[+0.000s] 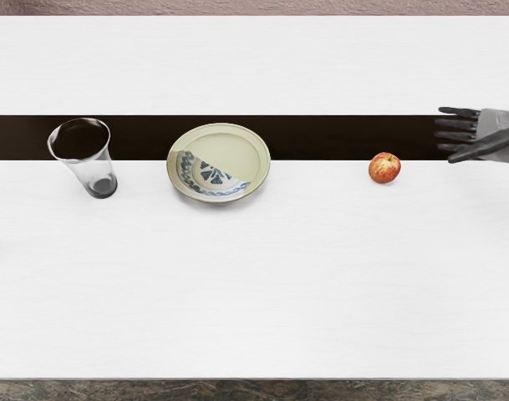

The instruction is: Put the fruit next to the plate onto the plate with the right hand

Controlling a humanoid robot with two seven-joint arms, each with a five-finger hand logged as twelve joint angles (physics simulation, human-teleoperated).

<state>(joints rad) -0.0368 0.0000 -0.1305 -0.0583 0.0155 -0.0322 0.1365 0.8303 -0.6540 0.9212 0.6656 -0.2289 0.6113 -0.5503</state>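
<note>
Your right hand [481, 134]: right edge, fingers spread, holding nothing | apple [384, 167]: right of plate [237, 142], your hand's side, likely why right reaches

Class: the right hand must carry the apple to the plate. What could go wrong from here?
1. The round apple lies free; a nudge from the open right hand could roll it away.
2. Released carelessly, it might roll off the shallow plate.
3. Overshooting could hit the glass just left of the plate.
</note>
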